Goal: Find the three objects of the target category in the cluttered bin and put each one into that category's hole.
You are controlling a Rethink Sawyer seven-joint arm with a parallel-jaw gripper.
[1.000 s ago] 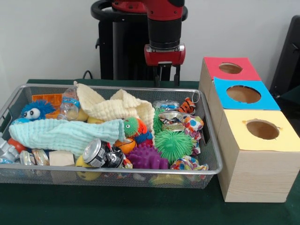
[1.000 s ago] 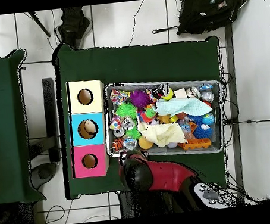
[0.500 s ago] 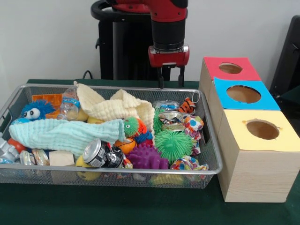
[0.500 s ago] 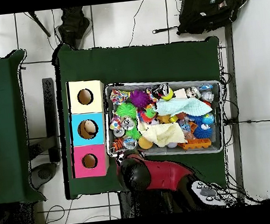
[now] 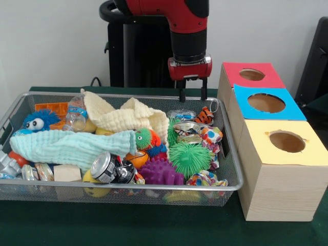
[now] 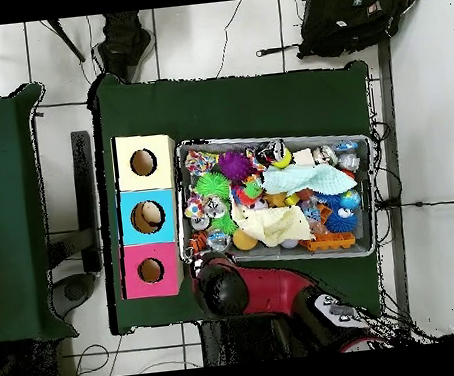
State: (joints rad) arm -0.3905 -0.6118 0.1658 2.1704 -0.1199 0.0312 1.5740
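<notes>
The gripper (image 5: pixel 193 96) hangs empty, fully open, above the bin (image 5: pixel 231 171) far corner, probably choosing a target.

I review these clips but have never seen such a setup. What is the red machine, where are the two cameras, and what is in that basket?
The red machine is a robot arm; its gripper hangs open and empty above the far rim of the wire bin. One camera faces the robot across the green table; the other looks straight down. The bin holds clutter: cloths, a crushed can, a green spiky ball. Beside it stand three wooden boxes with holes: red, blue, yellow.
</notes>
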